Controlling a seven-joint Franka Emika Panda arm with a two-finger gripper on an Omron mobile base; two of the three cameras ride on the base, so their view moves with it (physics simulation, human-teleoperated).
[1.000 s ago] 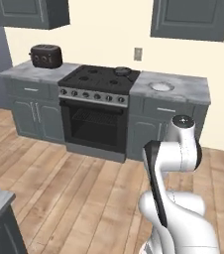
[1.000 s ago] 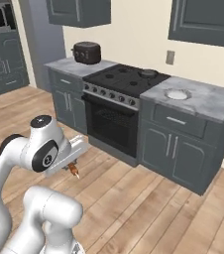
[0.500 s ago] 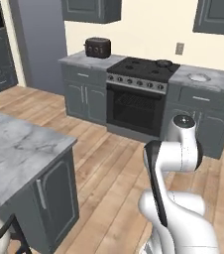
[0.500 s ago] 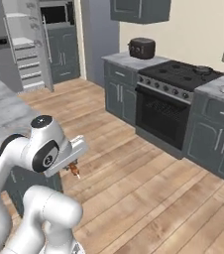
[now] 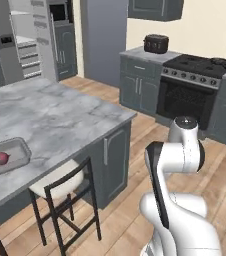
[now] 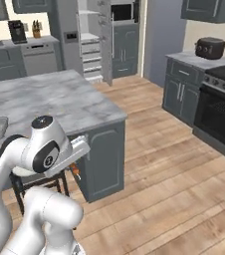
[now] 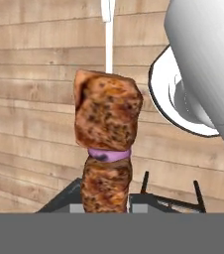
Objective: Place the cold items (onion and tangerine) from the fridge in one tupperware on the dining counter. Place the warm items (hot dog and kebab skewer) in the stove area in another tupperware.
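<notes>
The end effector (image 7: 106, 206) is clamped on the kebab skewer (image 7: 107, 149), whose long axis runs straight out along the hand, meat chunks stacked toward a white stick tip, over bare wooden floor. In the right base view the skewer's lower end pokes out beneath the tucked-in arm, near the tabletop's (image 6: 59, 102) corner. The tupperware (image 5: 7, 159) sits well off to the robot's left on that tabletop, already holding the onion (image 5: 1, 158) (a cold-item box, so probably not this load's target). A second tupperware is cut off or hidden; hot dog and tangerine can't be made out
</notes>
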